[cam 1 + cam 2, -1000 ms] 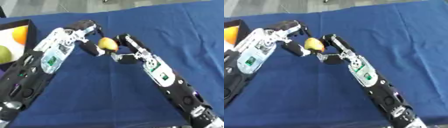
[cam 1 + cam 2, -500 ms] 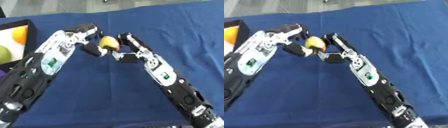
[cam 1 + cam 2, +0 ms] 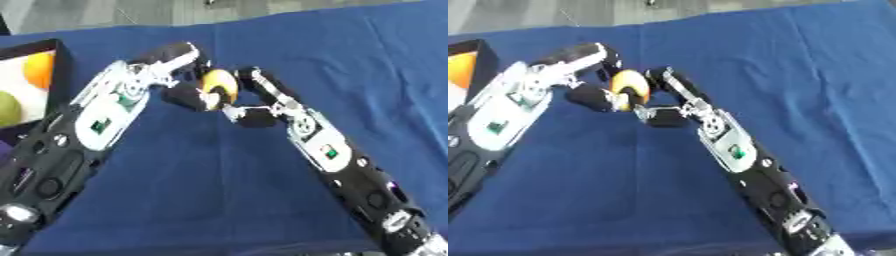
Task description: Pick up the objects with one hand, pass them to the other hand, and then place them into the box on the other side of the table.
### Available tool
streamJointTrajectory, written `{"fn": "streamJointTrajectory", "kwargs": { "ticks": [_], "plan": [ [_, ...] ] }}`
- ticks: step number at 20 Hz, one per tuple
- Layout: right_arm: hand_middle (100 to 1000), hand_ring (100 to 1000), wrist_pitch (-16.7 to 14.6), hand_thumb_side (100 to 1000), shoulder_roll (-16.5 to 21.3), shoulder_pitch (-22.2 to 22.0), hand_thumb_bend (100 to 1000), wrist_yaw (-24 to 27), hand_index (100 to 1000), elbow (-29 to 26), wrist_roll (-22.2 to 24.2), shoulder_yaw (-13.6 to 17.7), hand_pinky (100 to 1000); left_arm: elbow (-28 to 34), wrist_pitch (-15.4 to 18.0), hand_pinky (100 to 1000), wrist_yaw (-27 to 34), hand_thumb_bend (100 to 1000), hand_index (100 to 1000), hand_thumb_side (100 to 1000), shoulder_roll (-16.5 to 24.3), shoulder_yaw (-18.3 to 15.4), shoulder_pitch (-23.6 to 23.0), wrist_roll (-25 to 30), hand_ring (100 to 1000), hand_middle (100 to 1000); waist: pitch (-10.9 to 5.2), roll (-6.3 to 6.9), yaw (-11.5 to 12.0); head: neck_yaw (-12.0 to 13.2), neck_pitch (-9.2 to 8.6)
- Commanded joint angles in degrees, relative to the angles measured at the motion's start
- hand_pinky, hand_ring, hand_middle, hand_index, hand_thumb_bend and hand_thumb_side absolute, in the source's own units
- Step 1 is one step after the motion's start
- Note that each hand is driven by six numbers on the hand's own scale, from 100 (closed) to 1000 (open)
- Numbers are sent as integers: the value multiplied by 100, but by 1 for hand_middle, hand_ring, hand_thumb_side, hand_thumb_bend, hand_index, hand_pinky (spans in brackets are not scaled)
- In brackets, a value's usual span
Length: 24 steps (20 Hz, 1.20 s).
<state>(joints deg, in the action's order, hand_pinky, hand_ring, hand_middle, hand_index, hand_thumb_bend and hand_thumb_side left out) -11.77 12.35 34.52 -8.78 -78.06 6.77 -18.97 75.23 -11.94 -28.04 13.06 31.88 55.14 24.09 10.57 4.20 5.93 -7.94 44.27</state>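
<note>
- Left eye view: the left hand (image 3: 179,75) entered from the lower left of the frame and met the right hand (image 3: 254,97) just above the frame's centre, over the blue tablecloth (image 3: 367,65)
- Left eye view: a yellow-orange fruit (image 3: 219,85) sat between the two hands, clear of the cloth; the left hand's fingers were curled round its left and upper side, while the right hand's fingers and thumb were bent against its right side
- Left eye view: at the left edge stood the box (image 3: 59,55), dark-walled with a white floor, holding an orange fruit (image 3: 39,70) near its upper part and a green fruit (image 3: 7,107) lower down, the two apart
- Right eye view: the same fruit appeared left of centre in the upper half, pinched between both hands, each hand clamped on it from its own side
- Right eye view: only a corner of the box showed at the upper left edge, with a patch of orange inside; whether the right hand's thumb touched the fruit could not be told
</note>
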Motion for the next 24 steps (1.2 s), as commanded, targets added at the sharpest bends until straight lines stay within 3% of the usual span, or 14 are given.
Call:
{"fn": "streamJointTrajectory", "kwargs": {
  "ticks": [1, 3, 7, 11, 13, 24],
  "plan": [
    [439, 623, 46, 100, -11, 80, 100, -21, 457, -31, -9, -35, 693, 228, 21, 666, 13, 144, 402, 249, 50, -29, 127, -58, 634, 558, -91, -21, -1, -4, -15],
    [467, 639, 59, 100, -5, 81, 100, -28, 489, -24, -22, -37, 698, 233, 17, 654, -78, 185, 389, 207, 54, -15, 129, -25, 619, 532, -94, -22, -5, 0, -15],
    [593, 725, 68, 108, 14, 92, 100, -114, 658, -13, -5, -39, 726, 271, 47, 642, -384, 266, 393, 138, 66, 11, 140, 107, 600, 498, -98, -23, -8, 8, -15],
    [678, 777, 28, 248, 29, 103, 122, -287, 775, 3, 81, -26, 749, 277, 114, 629, -708, 310, 392, 108, 69, 13, 144, 222, 588, 481, -102, -27, -2, 22, -15],
    [687, 782, 17, 285, 32, 109, 118, -358, 786, 12, 73, -18, 751, 266, 122, 622, -795, 328, 388, 100, 69, -1, 146, 263, 578, 471, -104, -30, 3, 29, -15],
    [711, 799, 33, 301, 56, 124, 140, -558, 808, 38, -13, 1, 757, 395, 85, 571, -1168, 392, 375, 100, 98, -44, 141, 314, 536, 440, -109, -52, 15, 65, -15]
  ]
}}
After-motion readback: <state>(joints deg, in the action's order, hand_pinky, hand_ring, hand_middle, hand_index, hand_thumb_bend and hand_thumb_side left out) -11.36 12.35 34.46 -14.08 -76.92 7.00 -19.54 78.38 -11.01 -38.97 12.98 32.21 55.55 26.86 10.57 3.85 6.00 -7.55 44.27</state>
